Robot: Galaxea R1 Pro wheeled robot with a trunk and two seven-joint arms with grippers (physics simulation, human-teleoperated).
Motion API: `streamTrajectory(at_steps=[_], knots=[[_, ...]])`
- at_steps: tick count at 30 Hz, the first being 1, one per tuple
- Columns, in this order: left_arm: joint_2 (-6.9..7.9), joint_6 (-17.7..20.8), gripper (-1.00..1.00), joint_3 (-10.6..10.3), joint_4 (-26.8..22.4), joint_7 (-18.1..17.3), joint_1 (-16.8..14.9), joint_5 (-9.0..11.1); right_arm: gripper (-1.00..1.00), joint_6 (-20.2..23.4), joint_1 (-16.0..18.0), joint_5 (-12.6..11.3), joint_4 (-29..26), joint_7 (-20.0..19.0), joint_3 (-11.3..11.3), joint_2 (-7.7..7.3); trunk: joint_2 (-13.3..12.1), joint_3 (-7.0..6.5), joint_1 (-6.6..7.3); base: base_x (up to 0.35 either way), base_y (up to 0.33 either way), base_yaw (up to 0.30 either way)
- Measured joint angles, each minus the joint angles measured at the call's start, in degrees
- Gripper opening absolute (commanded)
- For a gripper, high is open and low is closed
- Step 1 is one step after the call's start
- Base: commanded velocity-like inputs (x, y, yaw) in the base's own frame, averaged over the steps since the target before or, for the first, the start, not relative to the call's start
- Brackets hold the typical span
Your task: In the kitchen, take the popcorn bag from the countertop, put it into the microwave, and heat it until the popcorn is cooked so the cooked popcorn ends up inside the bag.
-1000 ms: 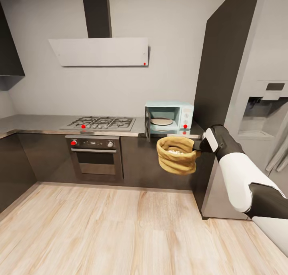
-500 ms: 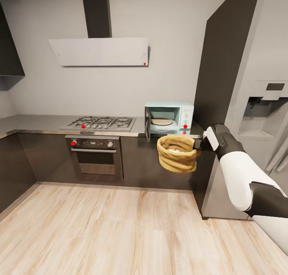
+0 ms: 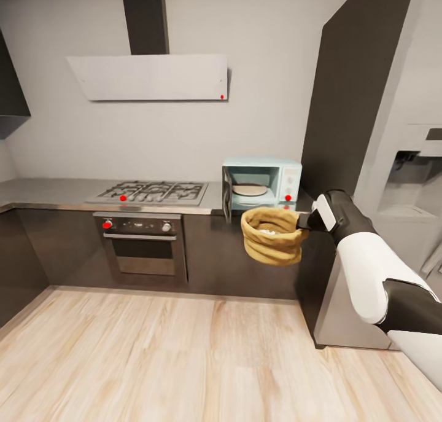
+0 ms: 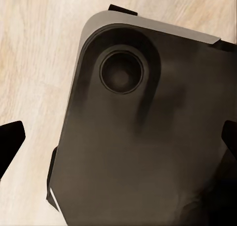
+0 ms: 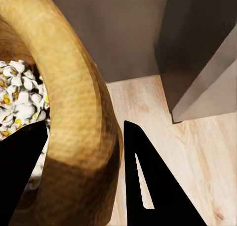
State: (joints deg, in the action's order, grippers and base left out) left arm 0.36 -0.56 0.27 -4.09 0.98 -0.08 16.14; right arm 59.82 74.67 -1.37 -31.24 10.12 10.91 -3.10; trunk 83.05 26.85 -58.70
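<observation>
The tan popcorn bag [image 3: 273, 238] hangs in the air in front of the dark cabinets, just below the microwave [image 3: 263, 181]. My right gripper [image 3: 303, 222] is shut on its rolled rim from the right side. In the right wrist view the rim [image 5: 74, 112] sits between the black fingers [image 5: 148, 181], and white popped kernels [image 5: 17, 93] show inside the bag. The mint-blue microwave stands on the grey countertop [image 3: 49, 191] with its door [image 3: 226, 196] swung open and a plate inside. My left gripper [image 4: 118, 139] is open, pointing down at my dark base over the floor.
A gas hob [image 3: 150, 191] with an oven [image 3: 144, 244] below sits left of the microwave, under a hood [image 3: 147, 78]. A tall dark panel [image 3: 350, 102] and a steel fridge [image 3: 405, 188] stand close on the right. Wood floor [image 3: 184, 354] stretches before the cabinets.
The whole picture has shifted a little, so the camera moved relative to the counter. The bag stays in the right gripper, held as before.
</observation>
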Motion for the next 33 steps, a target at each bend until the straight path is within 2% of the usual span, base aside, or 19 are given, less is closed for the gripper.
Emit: streamTrajectory(at_steps=[9, 16, 23, 33], knots=[[0.00, 0.0, 1.00, 0.1, 0.0, 0.0, 0.0, -0.1, -1.00, 0.0, 0.0, 0.1, -5.2, 0.0, 0.1, 0.09, 0.0, 0.00, 0.00, 0.322, 0.000, 0.000], [0.00, -0.1, 1.00, 0.1, -0.1, 0.0, 0.0, -0.1, -1.00, 0.0, 0.0, -0.2, -5.3, 0.4, 0.0, 0.34, 0.0, 0.00, 0.00, 0.318, 0.000, 0.000], [0.00, -0.1, 1.00, 0.2, -0.2, 0.1, 0.0, -0.1, -1.00, 0.0, 2.7, -0.3, -4.7, 0.4, 0.1, 0.61, 0.0, 0.00, -0.01, 0.272, 0.000, 0.000], [0.00, 0.0, 1.00, 0.1, -0.2, 0.1, 0.0, -0.1, -1.00, 0.0, 2.9, 0.0, -4.6, 0.4, 0.0, 0.87, 0.0, 0.00, 0.00, 0.255, 0.000, 0.000]])
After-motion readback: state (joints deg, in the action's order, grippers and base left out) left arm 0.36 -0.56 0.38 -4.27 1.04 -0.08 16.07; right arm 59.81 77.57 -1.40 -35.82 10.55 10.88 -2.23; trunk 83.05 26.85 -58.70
